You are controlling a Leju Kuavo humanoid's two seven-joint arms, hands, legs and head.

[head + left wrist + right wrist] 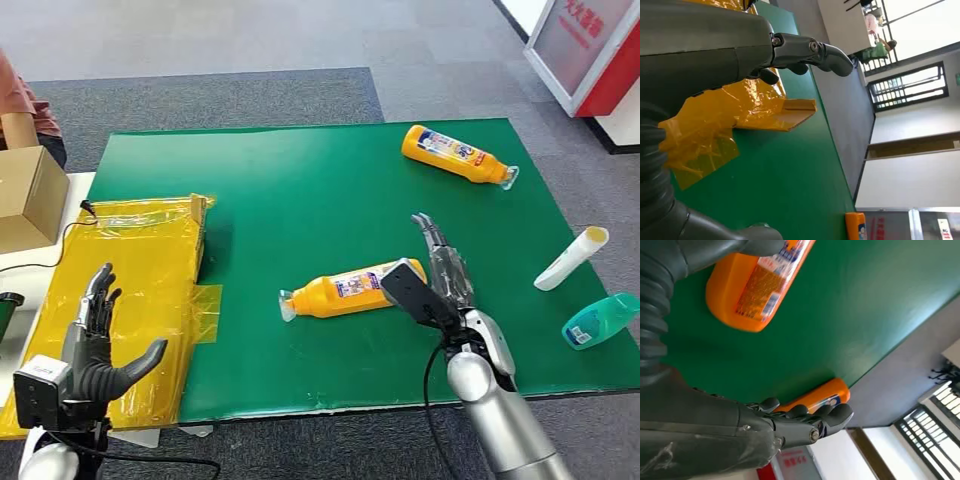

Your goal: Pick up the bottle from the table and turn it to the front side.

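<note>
- While my right hand (445,285) hovers with its fingers (828,417) stretched apart and holding nothing, the step I judge to be in hand is reaching for the nearer orange bottle (349,290).
- That bottle lies on its side on the green table (302,190), near the middle, cap pointing toward my left.
- Its base end sits just beside my right hand, under the thumb side; I cannot tell whether anything touches it.
- To do this well, I should lower over the bottle's body and close across its width, not its tapered neck.
- My left hand (102,335) hangs open, fingers spread, above yellow plastic sheeting (143,250), well apart from the bottle.
- A second orange bottle (456,153) lies near the far edge.
</note>
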